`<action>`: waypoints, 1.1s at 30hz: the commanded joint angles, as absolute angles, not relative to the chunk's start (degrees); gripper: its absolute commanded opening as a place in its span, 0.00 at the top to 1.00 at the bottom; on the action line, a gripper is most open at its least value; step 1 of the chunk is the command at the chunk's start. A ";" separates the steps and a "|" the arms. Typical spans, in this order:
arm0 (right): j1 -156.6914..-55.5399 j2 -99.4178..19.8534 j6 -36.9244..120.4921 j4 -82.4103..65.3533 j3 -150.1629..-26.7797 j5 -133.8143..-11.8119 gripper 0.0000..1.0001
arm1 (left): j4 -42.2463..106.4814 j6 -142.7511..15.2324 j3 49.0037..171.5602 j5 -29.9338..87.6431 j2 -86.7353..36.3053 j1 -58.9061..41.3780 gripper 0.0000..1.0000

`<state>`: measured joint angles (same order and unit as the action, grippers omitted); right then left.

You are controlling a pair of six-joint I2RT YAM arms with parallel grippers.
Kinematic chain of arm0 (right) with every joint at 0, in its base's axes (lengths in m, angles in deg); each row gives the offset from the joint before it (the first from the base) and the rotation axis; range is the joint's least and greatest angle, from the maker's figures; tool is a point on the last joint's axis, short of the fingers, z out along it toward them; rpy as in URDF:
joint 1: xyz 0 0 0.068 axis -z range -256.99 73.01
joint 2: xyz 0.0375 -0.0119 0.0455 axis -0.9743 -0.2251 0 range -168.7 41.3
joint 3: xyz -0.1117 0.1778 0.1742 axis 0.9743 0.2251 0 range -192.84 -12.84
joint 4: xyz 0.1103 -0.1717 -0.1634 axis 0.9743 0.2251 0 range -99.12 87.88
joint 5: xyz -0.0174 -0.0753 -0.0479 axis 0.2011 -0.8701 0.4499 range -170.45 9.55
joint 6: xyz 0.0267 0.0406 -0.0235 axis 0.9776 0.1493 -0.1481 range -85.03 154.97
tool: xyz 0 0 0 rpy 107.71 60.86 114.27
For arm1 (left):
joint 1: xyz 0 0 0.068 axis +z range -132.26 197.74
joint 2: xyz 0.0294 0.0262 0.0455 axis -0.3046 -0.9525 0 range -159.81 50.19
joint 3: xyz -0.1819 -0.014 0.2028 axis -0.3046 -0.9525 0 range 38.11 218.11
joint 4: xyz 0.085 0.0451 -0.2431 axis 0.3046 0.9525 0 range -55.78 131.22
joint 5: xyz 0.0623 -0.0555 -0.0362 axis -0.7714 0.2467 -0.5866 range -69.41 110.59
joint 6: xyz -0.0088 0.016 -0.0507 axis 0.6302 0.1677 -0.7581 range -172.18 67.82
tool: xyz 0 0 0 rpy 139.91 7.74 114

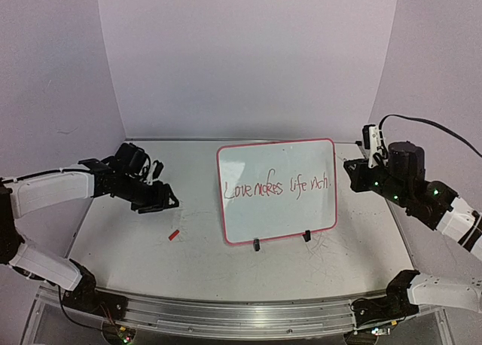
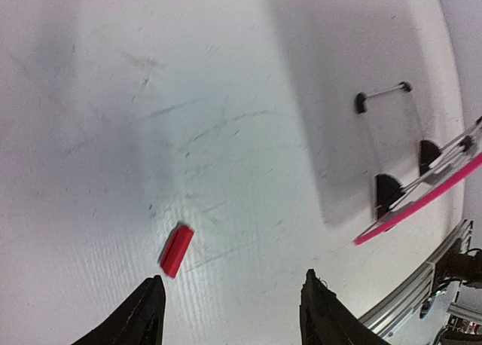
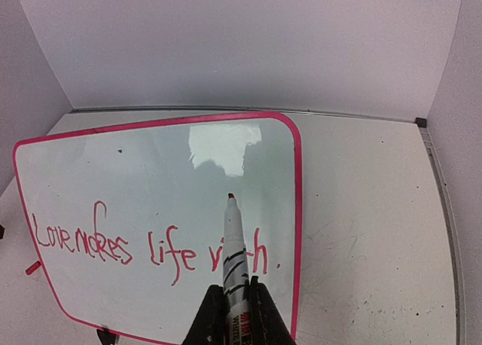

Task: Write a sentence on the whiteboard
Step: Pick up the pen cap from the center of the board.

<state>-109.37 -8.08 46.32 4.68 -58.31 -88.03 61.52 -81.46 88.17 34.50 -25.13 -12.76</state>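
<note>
Board: the glossy white whiteboard (image 1: 279, 221) with a pink-red rim stands on black feet mid-table. Its red handwritten sentence (image 1: 277, 187) runs left to right.
Cap: a small red plastic cap (image 2: 176, 249) lies flat and slanted on the grey table (image 1: 151, 262), left of the board.
Left claw: the left claw (image 2: 230, 303) is spread and empty, with the cap just ahead; this is the nearer arm.
Right claw: the right claw (image 3: 232, 303) is pinching a white marker (image 3: 235, 247), its red tip bare and off the board.

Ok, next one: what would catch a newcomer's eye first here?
The small glossy white board with a pink-red rim standing in the middle, with a line of red handwritten script across it. The right hand is shut on a red-tipped white marker pen pointing at the board, and a small red oblong piece lies on the table near the open left hand.
</note>
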 commanded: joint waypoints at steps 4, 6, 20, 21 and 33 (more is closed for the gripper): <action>-109.20 -8.84 42.17 1.95 -62.64 -82.88 1.00 | 68.57 -82.57 87.80 27.79 -32.70 -16.76 0.39; -109.17 -8.82 41.95 1.95 -62.72 -82.22 1.00 | 68.90 -80.90 88.41 27.03 -35.26 -16.91 0.40; -109.18 -8.10 44.20 0.28 -61.35 -81.21 1.00 | 69.06 -74.88 92.65 23.67 -46.90 -20.80 0.63; -109.16 -8.11 44.20 0.28 -61.35 -81.14 1.00 | 69.03 -74.86 92.07 23.47 -47.03 -20.84 0.64; -109.25 -10.92 47.79 1.09 -66.91 -75.77 1.00 | 67.97 -76.23 88.84 16.72 -40.39 -22.72 0.88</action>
<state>-109.37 -10.16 45.53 2.65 -61.51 -79.23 68.23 -75.89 90.75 19.93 -46.17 -22.29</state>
